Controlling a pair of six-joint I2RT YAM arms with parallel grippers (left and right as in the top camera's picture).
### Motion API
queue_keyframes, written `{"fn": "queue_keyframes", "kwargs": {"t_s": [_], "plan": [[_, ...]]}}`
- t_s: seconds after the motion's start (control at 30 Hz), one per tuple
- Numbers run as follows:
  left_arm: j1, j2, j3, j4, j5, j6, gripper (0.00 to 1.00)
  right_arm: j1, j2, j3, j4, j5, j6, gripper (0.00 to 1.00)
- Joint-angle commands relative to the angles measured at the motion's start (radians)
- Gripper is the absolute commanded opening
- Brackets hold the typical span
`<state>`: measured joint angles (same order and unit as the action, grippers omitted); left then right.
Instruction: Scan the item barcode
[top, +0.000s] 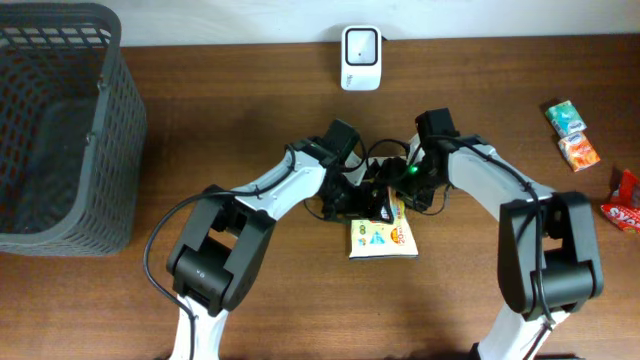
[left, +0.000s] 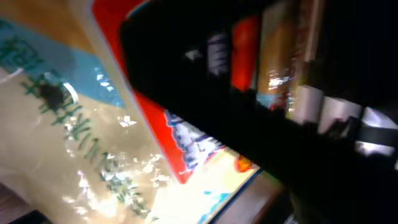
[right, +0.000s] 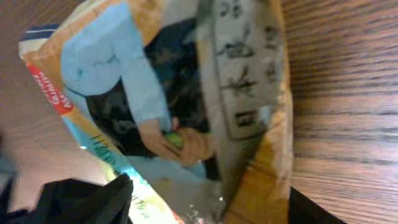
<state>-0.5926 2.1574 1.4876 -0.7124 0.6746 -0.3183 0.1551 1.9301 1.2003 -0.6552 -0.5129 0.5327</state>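
1. The left gripper (top: 352, 203) and the right gripper (top: 397, 195) meet nose to nose at the middle of the table (top: 300, 310), both over the upper end of the snack packet (top: 384, 238).
2. In the left wrist view a dark finger (left: 249, 81) crosses the blurred packet at close range. Whether that gripper is wide, narrow or clamped cannot be told.
3. In the right wrist view two dark fingertips (right: 93, 199) show at the bottom corners, well apart, with the packet filling the gap between them. Whether they press on it cannot be told.
4. The packet's lower half lies flat on the wood, its bottom edge and both lower corners in plain sight. Its top edge is hidden under the two grippers.
5. The white scanner (top: 360, 45) stands at the far edge of the table, straight behind the grippers and well apart from the packet. Bare wood lies between them.
6. The grey basket (top: 125, 150) fills the far left corner, well apart from both arms.
7. Three small packets lie near the right edge: a green one (top: 567, 117), an orange one (top: 579, 152) and a red one (top: 625, 202). Open wood separates them from the right arm.
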Motion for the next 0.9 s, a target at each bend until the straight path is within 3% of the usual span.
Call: {"fn": "queue_keyframes", "kwargs": {"t_s": [0.0,0.13,0.37,0.53,0.63,0.77,0.87], "plan": [[-0.002,0.068,-0.032,0.005,-0.12,-0.007,0.89,-0.047,-0.011,0.033,-0.01,-0.176,-0.024,0.66],[0.006,0.068,-0.032,0.002,-0.08,-0.002,0.98,-0.105,-0.011,0.033,-0.011,-0.281,-0.031,0.63],[0.014,0.068,-0.032,0.028,-0.011,0.081,0.99,-0.122,-0.011,0.033,-0.011,-0.332,-0.042,0.64],[0.014,0.068,-0.032,0.046,-0.046,0.08,0.87,-0.138,-0.011,0.057,-0.102,-0.098,-0.073,0.72],[0.027,0.068,-0.032,0.045,-0.045,0.079,0.88,-0.173,-0.011,0.123,-0.251,0.125,-0.076,0.75],[0.067,0.068,-0.032,0.045,-0.04,0.072,0.88,-0.198,-0.011,0.163,-0.353,0.237,-0.145,0.78],[0.106,0.068,-0.032,0.045,-0.023,0.072,0.77,-0.201,-0.01,0.148,-0.394,0.328,-0.143,0.76]]}}
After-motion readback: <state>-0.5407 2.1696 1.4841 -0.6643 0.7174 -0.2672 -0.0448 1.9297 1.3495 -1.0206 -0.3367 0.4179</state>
